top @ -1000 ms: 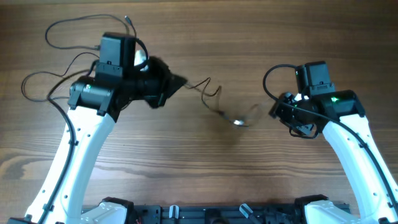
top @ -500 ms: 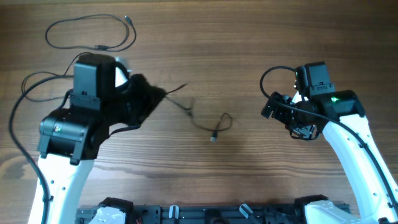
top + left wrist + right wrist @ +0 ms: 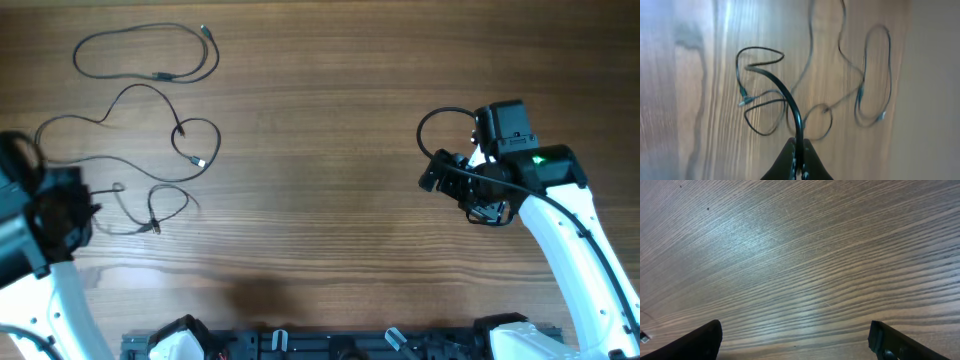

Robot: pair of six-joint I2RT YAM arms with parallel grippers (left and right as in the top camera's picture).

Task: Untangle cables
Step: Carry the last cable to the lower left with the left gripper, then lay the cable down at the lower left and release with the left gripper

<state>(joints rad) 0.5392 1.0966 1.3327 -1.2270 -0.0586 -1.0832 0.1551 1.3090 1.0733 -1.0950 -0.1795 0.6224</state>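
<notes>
The three cables (image 3: 176,128) lie on the left side of the tabletop (image 3: 330,90), well apart from the right hand (image 3: 795,339), whose fingers are spread wide over bare wood with nothing between them. The left hand (image 3: 798,154), at the near-left edge, is pinched tight on the held cord (image 3: 791,100), which arcs away from its fingertips to a loose loop and plug. The far loop (image 3: 157,76) looks already separate. Whether the held cord crosses the middle cord (image 3: 200,161) beside it cannot be told for sure. To finish this pull cleanly, the grip should probably stay firm and the cord be drawn low and slowly toward the near side. It would help to watch that the neighbouring loop does not drag along, and to stop once the plug comes clear.
</notes>
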